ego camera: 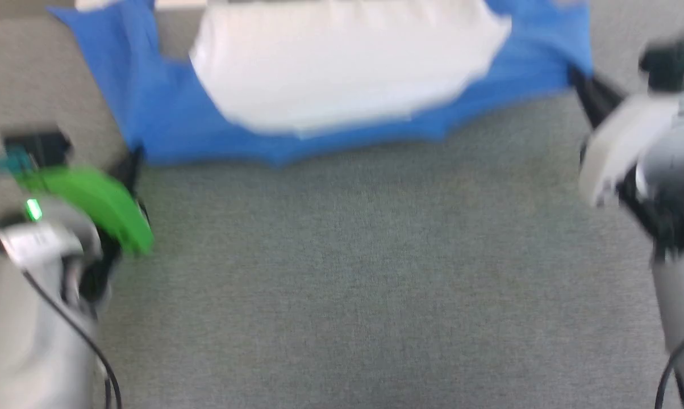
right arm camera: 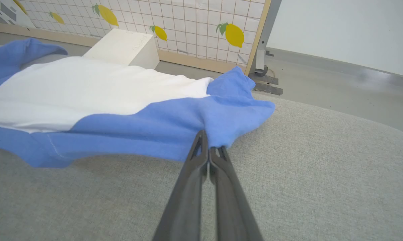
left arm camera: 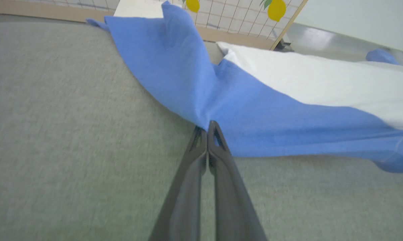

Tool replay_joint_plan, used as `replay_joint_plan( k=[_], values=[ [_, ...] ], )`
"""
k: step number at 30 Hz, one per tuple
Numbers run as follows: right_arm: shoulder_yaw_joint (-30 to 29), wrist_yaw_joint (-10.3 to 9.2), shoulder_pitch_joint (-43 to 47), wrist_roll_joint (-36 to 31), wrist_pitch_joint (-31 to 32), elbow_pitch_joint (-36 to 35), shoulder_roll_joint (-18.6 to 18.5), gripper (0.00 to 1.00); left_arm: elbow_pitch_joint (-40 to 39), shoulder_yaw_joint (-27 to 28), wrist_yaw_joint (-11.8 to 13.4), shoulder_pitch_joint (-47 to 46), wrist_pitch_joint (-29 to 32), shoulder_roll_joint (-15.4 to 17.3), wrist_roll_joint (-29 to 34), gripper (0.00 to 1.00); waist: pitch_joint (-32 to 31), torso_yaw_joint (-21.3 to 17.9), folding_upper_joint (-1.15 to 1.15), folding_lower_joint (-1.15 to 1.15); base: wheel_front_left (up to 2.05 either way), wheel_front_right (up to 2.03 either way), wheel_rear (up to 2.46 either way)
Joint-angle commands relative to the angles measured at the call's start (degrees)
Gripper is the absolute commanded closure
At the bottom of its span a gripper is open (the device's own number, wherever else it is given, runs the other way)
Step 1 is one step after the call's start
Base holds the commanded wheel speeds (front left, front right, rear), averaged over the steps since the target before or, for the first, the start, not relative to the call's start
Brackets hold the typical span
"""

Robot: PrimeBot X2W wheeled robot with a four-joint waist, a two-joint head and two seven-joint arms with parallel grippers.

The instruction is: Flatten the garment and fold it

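Clamping the near blue edge of the garment (ego camera: 342,74), lying far across the grey table (ego camera: 376,272), with left gripper (left arm camera: 207,129) at its left end and right gripper (right arm camera: 209,147) at its right. Probably best pulling apart evenly, taking out the middle sag before lowering.

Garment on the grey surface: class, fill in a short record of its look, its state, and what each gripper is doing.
garment: white body, blue sleeves, spread out, unfolded
resting on: grey surface
left gripper: fingers shut on blue edge
right gripper: fingers shut on blue edge, opposite end
behind: white block, lemon-printed tiled panel
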Motion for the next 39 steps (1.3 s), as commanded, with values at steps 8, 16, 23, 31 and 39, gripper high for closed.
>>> replay_joint_plan(
  k=[8, 16, 23, 31, 39],
  values=[
    [-8.45, -0.65, 20.6, -1.64, 3.62, -14.68, 2.92, 1.0, -14.34, 1.86, 4.94, 20.69, 3.42, -0.9, -3.2, 1.0, -11.06, 1.68, 0.0, 0.01, 0.0, 0.0, 0.0],
    [-15.38, -0.65, 36.27, -3.82, 8.45, -24.73, 10.48, 1.0, -24.22, 1.13, 8.9, 32.87, 5.8, -2.06, -2.94, 1.0, -12.76, 2.45, 0.0, 0.01, 0.0, 0.0, 0.0],
    [-19.33, -0.65, 44.8, -1.98, 11.2, -24.35, 12.4, 1.0, -27.58, 0.58, 12.01, 40.93, 6.57, -4.0, -3.13, 1.0, -14.36, 2.76, 0.0, 0.01, 0.0, 0.0, 0.0],
    [-20.07, -0.65, 48.92, 1.94, 10.02, -17.53, 12.45, 1.0, -25.29, -1.64, 11.67, 43.53, 5.89, -4.69, -2.22, 1.0, -14.9, 3.41, 0.0, 0.01, 0.0, 0.0, 0.0],
    [-16.87, -0.65, 47.96, 1.44, 6.16, -10.48, 12.46, 0.6, -19.46, -4.23, 8.57, 40.7, 2.03, -6.33, -1.67, 0.53, -14.73, 3.53, 0.0, 0.01, 0.0, 0.0, 0.0]
  ],
)
